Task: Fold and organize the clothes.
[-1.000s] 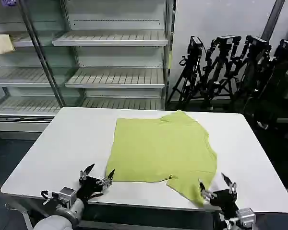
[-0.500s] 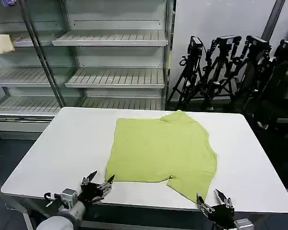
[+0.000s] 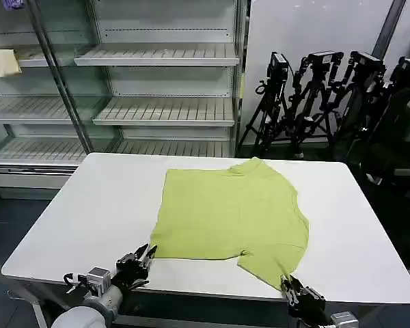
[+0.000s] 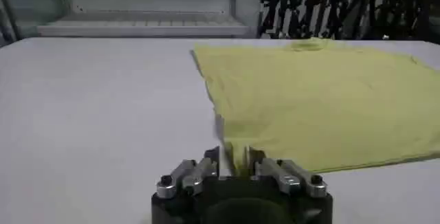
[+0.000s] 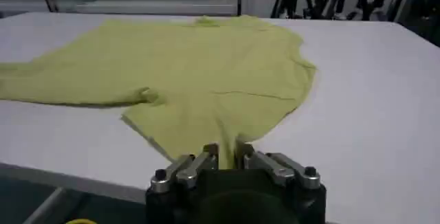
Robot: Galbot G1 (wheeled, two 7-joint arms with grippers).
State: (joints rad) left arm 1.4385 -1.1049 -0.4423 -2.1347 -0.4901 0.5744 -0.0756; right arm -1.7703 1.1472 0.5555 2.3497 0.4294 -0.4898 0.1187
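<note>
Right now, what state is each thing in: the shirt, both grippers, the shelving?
T-shirt: unfolded, lying flat on the white table, near sleeve at the table's front edge.
Left gripper: shut on the T-shirt's near-left corner.
Right gripper: shut on the T-shirt's near sleeve.
Shelving: bare racks, a pale cloth on one.
</note>
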